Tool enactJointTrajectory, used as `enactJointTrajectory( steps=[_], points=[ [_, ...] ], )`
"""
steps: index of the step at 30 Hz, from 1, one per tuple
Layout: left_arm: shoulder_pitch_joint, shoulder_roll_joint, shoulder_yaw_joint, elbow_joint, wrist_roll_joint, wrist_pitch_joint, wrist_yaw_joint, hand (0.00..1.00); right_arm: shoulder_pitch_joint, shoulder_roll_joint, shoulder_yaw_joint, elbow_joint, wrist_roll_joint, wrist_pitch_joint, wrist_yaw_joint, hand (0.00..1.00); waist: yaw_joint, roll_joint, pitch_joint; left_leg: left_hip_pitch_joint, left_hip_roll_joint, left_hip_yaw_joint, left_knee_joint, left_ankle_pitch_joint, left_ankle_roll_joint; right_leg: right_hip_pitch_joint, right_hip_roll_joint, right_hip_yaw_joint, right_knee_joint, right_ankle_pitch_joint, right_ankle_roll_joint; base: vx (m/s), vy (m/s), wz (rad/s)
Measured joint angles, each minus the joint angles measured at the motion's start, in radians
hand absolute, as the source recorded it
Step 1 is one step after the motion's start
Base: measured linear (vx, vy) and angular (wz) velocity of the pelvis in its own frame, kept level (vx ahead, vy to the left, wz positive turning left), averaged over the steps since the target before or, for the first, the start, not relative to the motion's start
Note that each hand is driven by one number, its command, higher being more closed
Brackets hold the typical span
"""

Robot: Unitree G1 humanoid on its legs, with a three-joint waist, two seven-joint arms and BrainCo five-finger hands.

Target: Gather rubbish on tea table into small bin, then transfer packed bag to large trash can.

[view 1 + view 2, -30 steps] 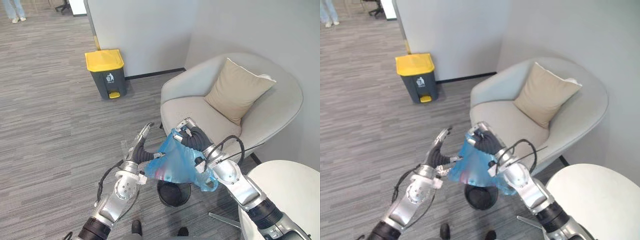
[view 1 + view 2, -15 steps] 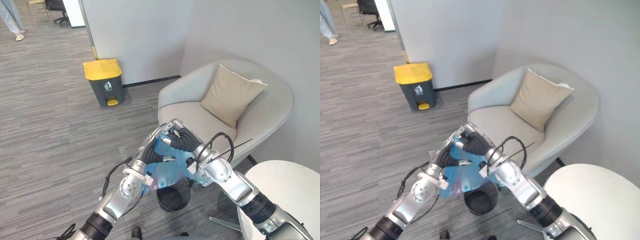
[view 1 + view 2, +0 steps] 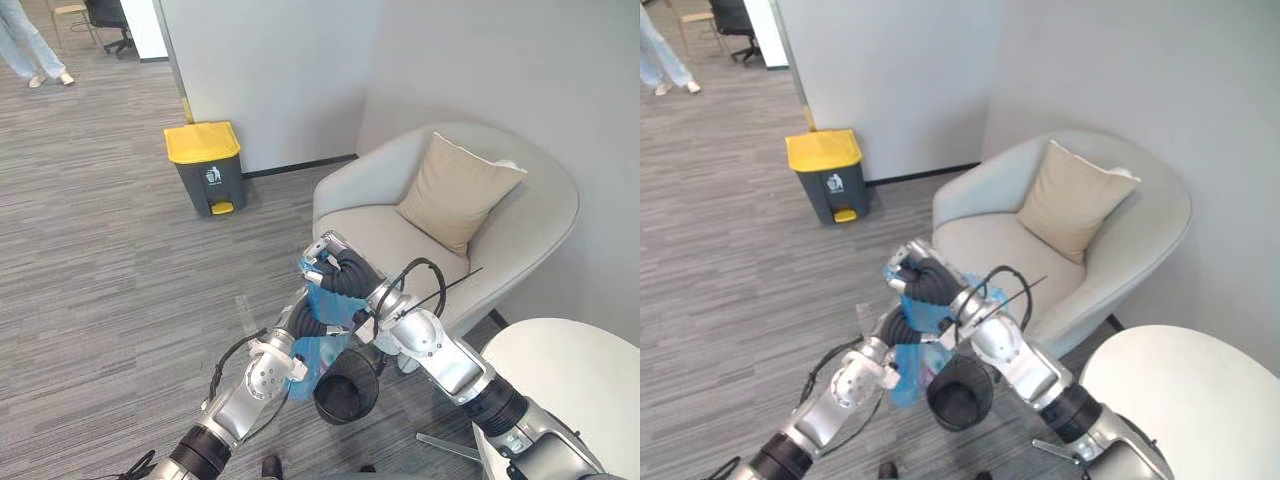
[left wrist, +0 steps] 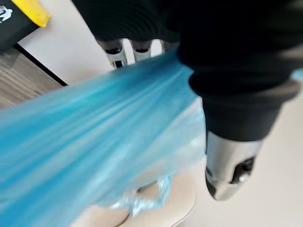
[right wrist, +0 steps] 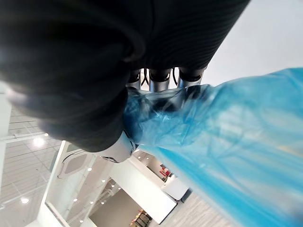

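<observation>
A blue plastic bag hangs between my two hands just above the small black mesh bin on the floor. My right hand is curled round the gathered top of the blue plastic bag. Directly below it my left hand grips the bag's neck, and the blue film runs stretched between its fingers and thumb. The bag's lower part dangles beside the bin's rim. The large grey trash can with a yellow lid stands by the wall at the far left.
A light grey armchair with a beige cushion is behind the bin. A white round table fills the lower right corner. Open grey floor stretches left toward the trash can. A person's legs show far off.
Both hands have come together, with the right above the left. The bag, spread wide between them before, is now bunched into a narrow neck. The camera has shifted slightly.
</observation>
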Motion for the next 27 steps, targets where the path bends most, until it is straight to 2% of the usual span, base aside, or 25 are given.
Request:
enactJointTrajectory(
  steps=[5,9,11,15,20,21,24,27],
  points=[
    [0.042,-0.037,0.061,0.019,-0.001,0.001,0.002,0.0,-0.02,0.046,0.022,-0.005,0.03,0.003,0.009,1.0,0.0,-0.006,-0.005,0.002,0.001,0.002,0.0,0.001,0.0,0.0,0.0,0.003,0.001,0.001,-0.001,0.0,0.0,0.0],
    [0.077,-0.053,0.06,0.03,0.002,0.001,0.003,0.0,-0.036,0.052,0.072,-0.008,0.03,0.008,0.024,1.0,0.01,-0.007,-0.006,0.002,0.001,0.002,0.0,0.0,0.0,-0.001,0.0,0.004,0.002,-0.003,0.006,0.0,0.0,0.0],
    [0.074,-0.074,0.049,0.04,0.01,0.028,0.022,0.0,-0.036,0.081,0.092,-0.008,0.03,0.018,0.025,1.0,0.015,-0.008,-0.006,0.001,0.001,0.002,-0.001,0.0,0.0,-0.002,0.0,0.005,0.002,-0.005,0.009,0.0,0.0,0.0],
    [0.04,-0.105,0.033,0.069,0.048,0.04,0.064,0.0,-0.036,0.12,0.098,-0.008,0.032,0.032,0.021,1.0,0.015,-0.012,-0.009,0.002,0.001,0.003,0.0,0.0,0.0,-0.002,0.0,0.007,0.002,-0.003,0.009,0.0,0.0,0.0],
    [0.016,-0.111,0.035,0.126,0.079,0.05,0.114,0.0,-0.036,0.123,0.099,-0.008,0.071,0.042,0.02,1.0,0.012,-0.019,-0.013,0.001,0.008,0.003,0.0,0.0,-0.001,-0.002,0.002,0.01,-0.001,0.005,-0.001,0.0,0.0,0.0],
    [0.008,-0.111,0.035,0.151,0.08,0.056,0.122,1.0,-0.036,0.123,0.103,-0.008,0.081,0.047,0.02,1.0,0.012,-0.019,-0.013,0.001,0.01,0.003,0.0,-0.001,-0.003,-0.002,0.003,0.011,-0.002,0.006,-0.002,0.0,0.0,0.0],
    [-0.014,-0.112,0.036,0.197,0.081,0.084,0.14,1.0,-0.036,0.124,0.139,-0.01,0.112,0.048,0.021,1.0,0.012,-0.021,-0.012,-0.001,0.016,0.003,0.0,-0.005,-0.01,-0.002,0.01,0.013,-0.01,0.009,-0.006,0.0,0.0,-0.03],
    [-0.021,-0.112,0.037,0.222,0.081,0.092,0.166,1.0,-0.036,0.124,0.15,-0.01,0.139,0.049,0.022,1.0,0.008,-0.022,-0.011,-0.001,0.024,0.003,0.0,-0.004,-0.014,0.0,0.017,0.015,-0.018,0.011,-0.01,0.01,-0.006,-0.04]
  ],
)
